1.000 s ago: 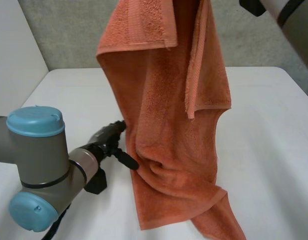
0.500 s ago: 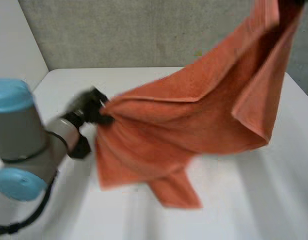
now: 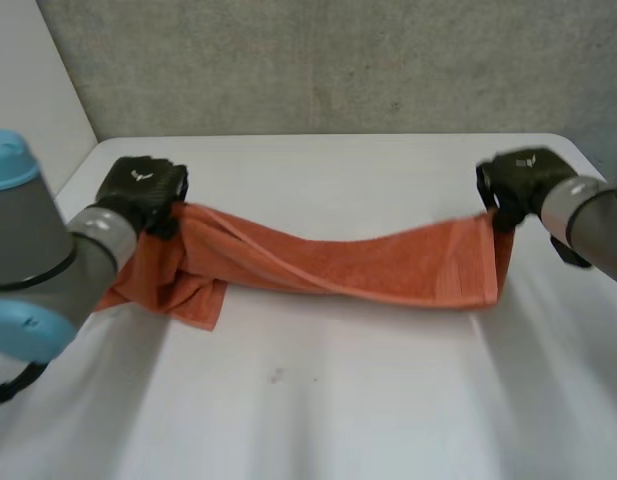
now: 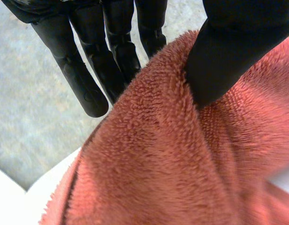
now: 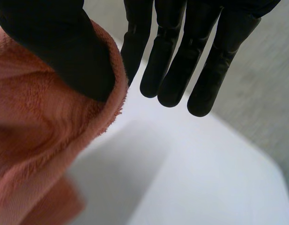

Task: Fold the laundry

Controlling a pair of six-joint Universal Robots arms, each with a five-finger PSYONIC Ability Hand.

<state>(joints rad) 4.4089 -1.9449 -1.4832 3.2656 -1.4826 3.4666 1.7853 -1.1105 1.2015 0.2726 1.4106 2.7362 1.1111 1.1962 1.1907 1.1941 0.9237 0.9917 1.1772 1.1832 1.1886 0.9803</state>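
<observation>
An orange towel [image 3: 368, 265] is stretched in a sagging, twisted band low over the white table [image 3: 338, 400]. My left hand [image 3: 138, 190] holds its left end, where a loose bunch of cloth droops onto the table. In the left wrist view the thumb [image 4: 228, 56] presses the towel [image 4: 172, 164] against the straight fingers [image 4: 111, 47]. My right hand [image 3: 518, 185] holds the towel's right end. The right wrist view shows its thumb [image 5: 60, 47] pinching the towel's edge [image 5: 36, 154] against the straight fingers [image 5: 181, 61].
A grey wall [image 3: 338, 60] runs behind the table's far edge. My left arm [image 3: 28, 270] stands over the table's left side, and my right arm [image 3: 598, 225] comes in at the right edge.
The towel hung from my raised right hand. My left hand took hold of its left side edge, then both hands swung apart as my right hand came down and my left rose a little, stretching the towel across the table.
</observation>
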